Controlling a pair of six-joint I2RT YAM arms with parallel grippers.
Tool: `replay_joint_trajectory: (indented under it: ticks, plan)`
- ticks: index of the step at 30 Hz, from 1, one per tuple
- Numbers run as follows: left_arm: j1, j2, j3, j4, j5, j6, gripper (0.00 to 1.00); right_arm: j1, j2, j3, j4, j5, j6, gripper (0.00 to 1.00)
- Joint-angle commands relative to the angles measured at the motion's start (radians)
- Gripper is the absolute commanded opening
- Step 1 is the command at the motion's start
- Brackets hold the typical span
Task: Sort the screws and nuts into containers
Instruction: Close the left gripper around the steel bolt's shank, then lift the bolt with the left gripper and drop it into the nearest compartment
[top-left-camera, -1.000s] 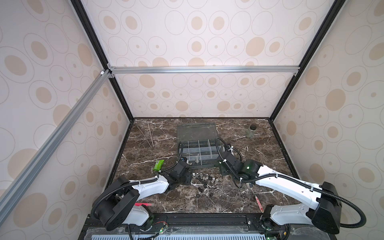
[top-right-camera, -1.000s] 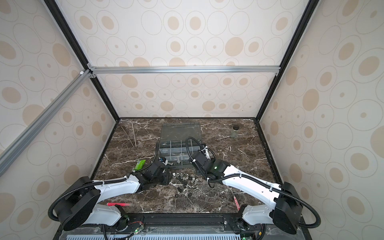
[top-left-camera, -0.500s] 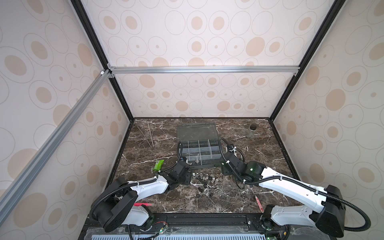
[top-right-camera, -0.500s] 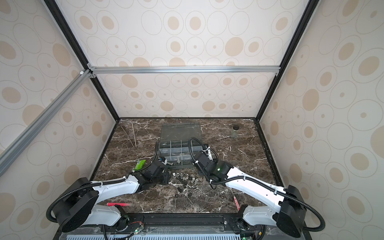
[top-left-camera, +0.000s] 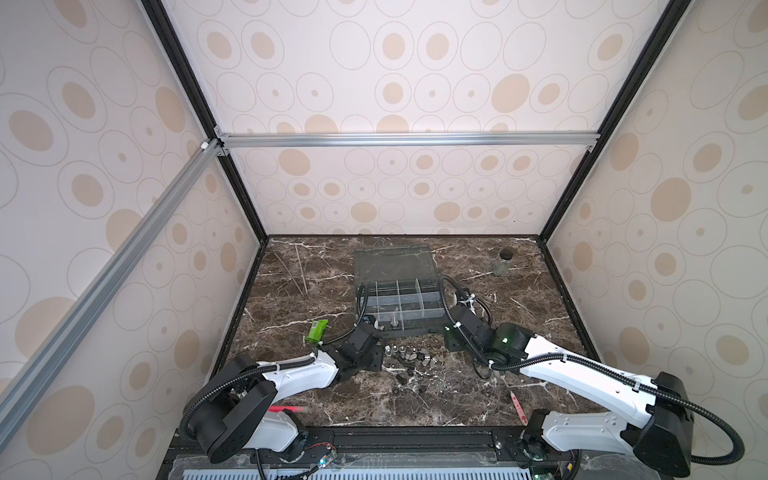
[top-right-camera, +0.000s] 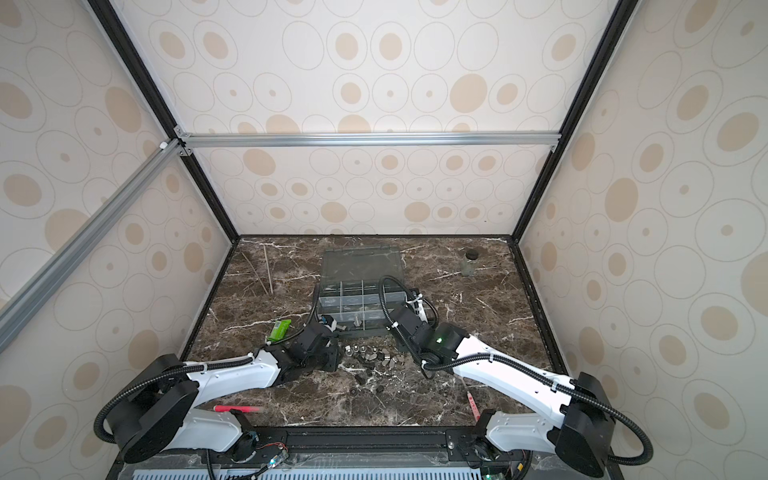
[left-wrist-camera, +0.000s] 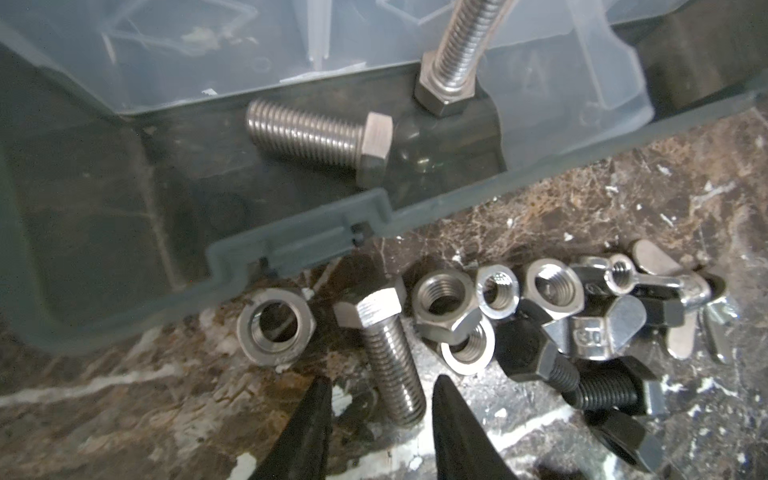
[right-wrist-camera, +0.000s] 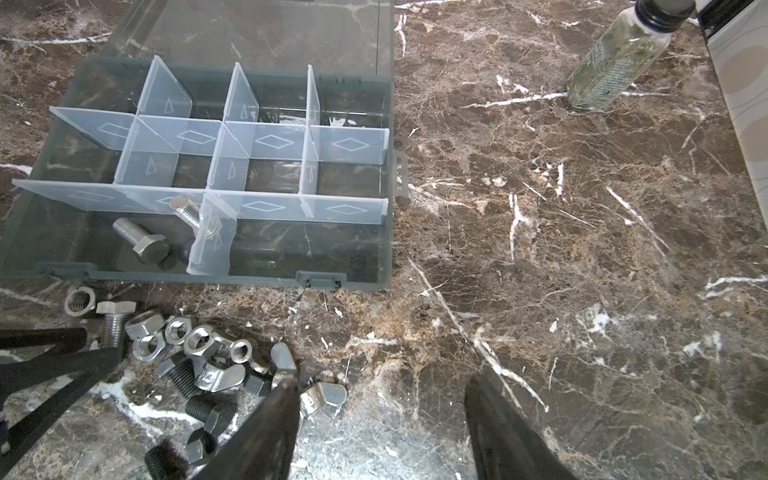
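Okay, left gripper (left-wrist-camera: 382, 380) jaws parted, straddling a silver screw (left-wrist-camera: 386, 353) that lies on the marble table (left-wrist-camera: 124, 395). Gaps on both sides, so no grip. Right gripper (right-wrist-camera: 382, 382) is spread wide and empty over bare marble beside the nuts (right-wrist-camera: 174, 332). I see two screws (right-wrist-camera: 139, 239) in the organizer box (right-wrist-camera: 266, 284), in the row nearest the pile: one flat, one leaning on a divider (right-wrist-camera: 212, 241).

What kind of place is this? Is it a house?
Probably a robot test booth, not a house: a left robot arm and a right robot arm mounted at the front of a marble-look tabletop, spotted wall panels on a metal frame, and loose screws and nuts beside an organizer box.
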Motion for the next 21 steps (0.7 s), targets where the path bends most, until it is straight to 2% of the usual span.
replay_joint_trajectory:
  ticks: [1,15,21]
  plan:
    - [-0.018,0.014,0.036,-0.024,-0.032,0.008,0.38,0.004,-0.033,-0.018,-0.028,0.022,0.026,0.67]
    - [-0.042,0.050,0.042,-0.041,-0.083,0.021,0.28,0.004,-0.074,-0.039,-0.047,0.028,0.053,0.67]
    - [-0.048,0.058,0.039,-0.042,-0.101,0.022,0.17,0.005,-0.087,-0.044,-0.061,0.030,0.064,0.67]
